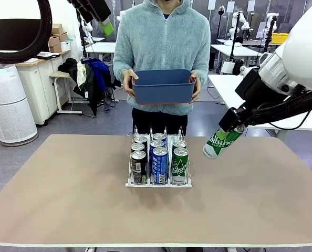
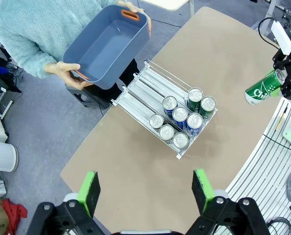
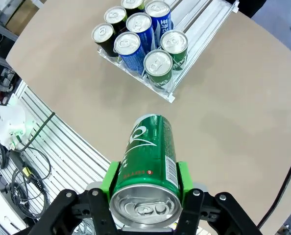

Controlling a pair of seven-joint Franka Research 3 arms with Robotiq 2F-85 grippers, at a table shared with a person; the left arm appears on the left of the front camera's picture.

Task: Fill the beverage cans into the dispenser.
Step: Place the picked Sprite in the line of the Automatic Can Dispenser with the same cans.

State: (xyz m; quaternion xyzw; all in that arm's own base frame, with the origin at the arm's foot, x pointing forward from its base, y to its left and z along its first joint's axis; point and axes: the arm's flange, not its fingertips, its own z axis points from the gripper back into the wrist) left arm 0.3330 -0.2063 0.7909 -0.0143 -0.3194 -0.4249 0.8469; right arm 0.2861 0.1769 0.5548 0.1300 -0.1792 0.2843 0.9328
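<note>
Beverage cans (image 1: 158,156), eight slim dark, blue and green, upright inside white-and-clear wire dispenser (image 1: 131,176) mid tan table (image 1: 66,199). Left tool (image 2: 145,188) spread wide, holding nothing. Right tool (image 3: 144,177) clamped around tilted green can (image 1: 221,143) right of dispenser, above table.

The dispenser (image 1: 158,181) is set mid-counter (image 1: 66,199), with eight cans (image 1: 159,165) stood in its near end. To its right, a can (image 1: 220,144) is held tilted above the counter. Behind, a bin (image 1: 163,86) is held by a person (image 1: 161,42).
</note>
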